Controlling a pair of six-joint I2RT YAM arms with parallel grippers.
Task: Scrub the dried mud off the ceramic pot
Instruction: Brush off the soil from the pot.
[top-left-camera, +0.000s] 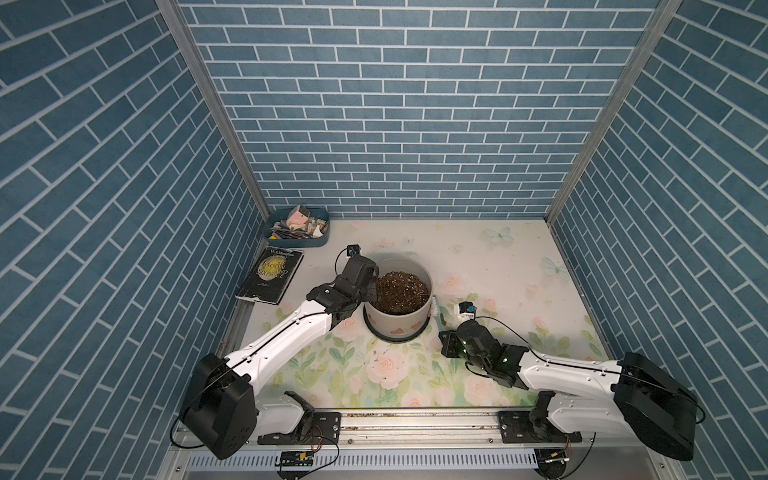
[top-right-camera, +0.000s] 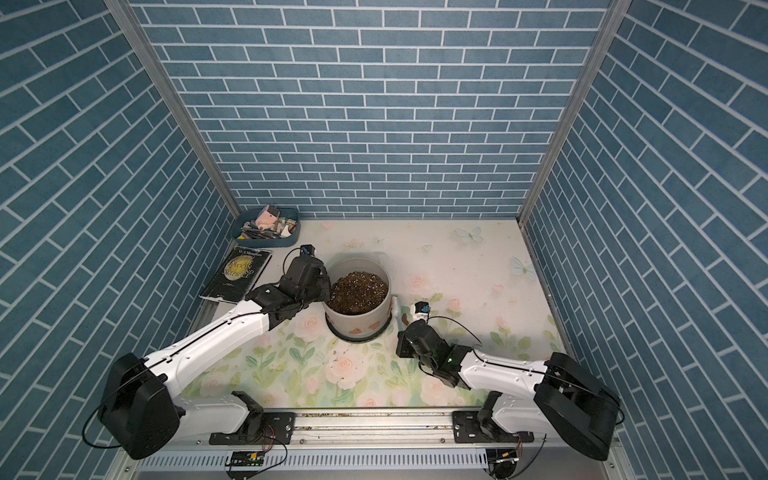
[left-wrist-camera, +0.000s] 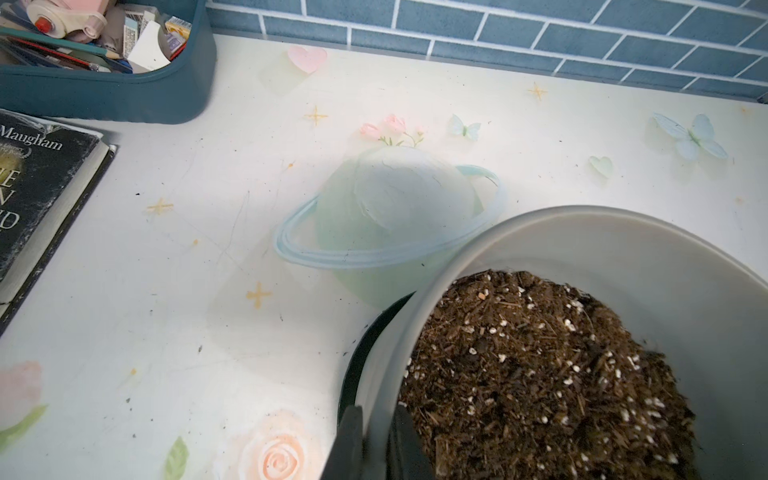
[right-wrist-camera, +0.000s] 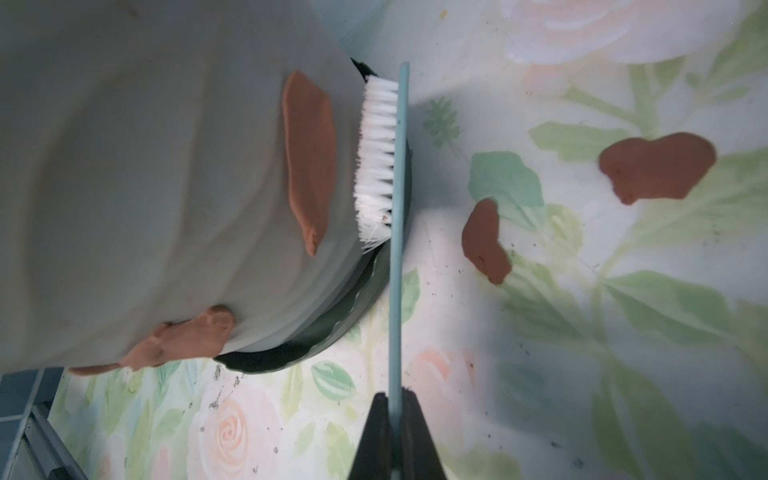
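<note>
1. The ceramic pot stands on a black saucer between the two arms, filled to well below the rim with dark soil flecked with white bits
2. The left gripper is closed on the pot's rim: one finger sits outside the wall, one inside against the soil, the wall pinched between them
3. The right gripper is closed on the thin teal handle of a brush, which runs straight out from the jaws
4. The brush's white bristles face the pot and press against its lower wall just above the saucer edge
5. Dried mud clings to the wall as a long reddish-brown patch just beside the bristles; another patch sits lower on the wall, nearer the jaws
6. Two loose mud flakes lie on the floral table, on the brush's far side from the pot
7. Beyond the left jaws a blue tray holds pens, small packets and a pink item; a dark book lies beside it
</note>
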